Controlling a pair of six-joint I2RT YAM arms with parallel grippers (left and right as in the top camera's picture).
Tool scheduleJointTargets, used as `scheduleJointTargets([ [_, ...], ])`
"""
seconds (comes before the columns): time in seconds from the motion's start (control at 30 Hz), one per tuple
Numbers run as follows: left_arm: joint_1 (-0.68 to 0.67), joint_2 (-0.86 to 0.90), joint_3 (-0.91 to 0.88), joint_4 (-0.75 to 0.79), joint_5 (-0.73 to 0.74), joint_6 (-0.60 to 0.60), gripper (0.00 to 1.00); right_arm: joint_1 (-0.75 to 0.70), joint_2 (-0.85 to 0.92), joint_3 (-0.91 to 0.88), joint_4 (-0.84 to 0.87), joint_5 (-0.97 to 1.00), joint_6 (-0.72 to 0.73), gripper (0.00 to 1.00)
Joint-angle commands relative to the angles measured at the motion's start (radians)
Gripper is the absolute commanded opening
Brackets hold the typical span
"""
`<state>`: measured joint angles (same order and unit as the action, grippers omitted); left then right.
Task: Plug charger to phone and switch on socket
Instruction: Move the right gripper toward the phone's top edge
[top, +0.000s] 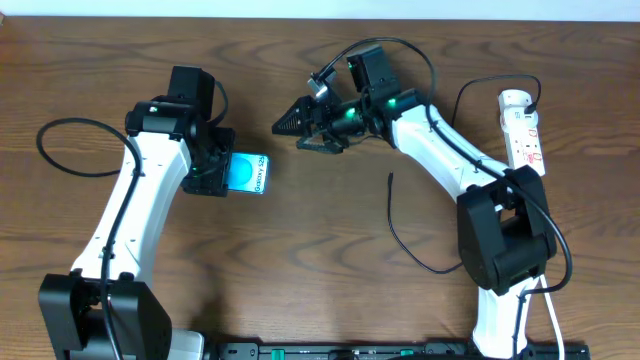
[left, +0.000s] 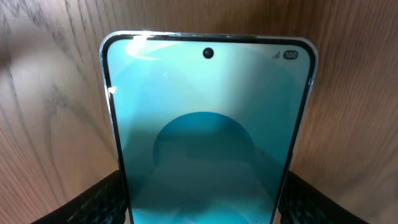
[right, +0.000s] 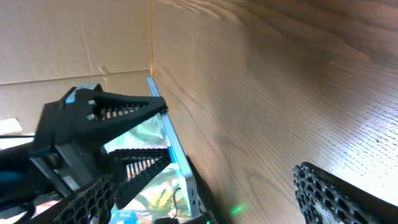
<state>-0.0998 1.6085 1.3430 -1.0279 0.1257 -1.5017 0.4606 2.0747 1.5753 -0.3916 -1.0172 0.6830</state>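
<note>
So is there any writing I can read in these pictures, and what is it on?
"Galaxy S25": dark, on the phone screen, seen from overhead.
"100": in the battery badge at the screen's top corner, in the left wrist view.
Socket: its red marks are too small to read.
Right wrist view: no readable text.
</note>
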Motion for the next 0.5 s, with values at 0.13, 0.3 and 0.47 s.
scheduleJointTargets([
  [0.13, 0.003, -0.007, 0.003, 0.005, 0.096, -0.068, 0.07, 0.058, -0.009, 0.012, -0.001, 0.015, -0.038, 0.89],
  [0.3, 0.005, -0.007, 0.003, 0.008, 0.129, -0.068, 0.07, 0.078, -0.008, 0.012, -0.001, 0.017, -0.045, 0.88],
  [0.47, 0.014, -0.007, 0.003, 0.008, 0.155, -0.068, 0.07, 0.091, -0.009, 0.012, -0.002, 0.016, -0.045, 0.87],
])
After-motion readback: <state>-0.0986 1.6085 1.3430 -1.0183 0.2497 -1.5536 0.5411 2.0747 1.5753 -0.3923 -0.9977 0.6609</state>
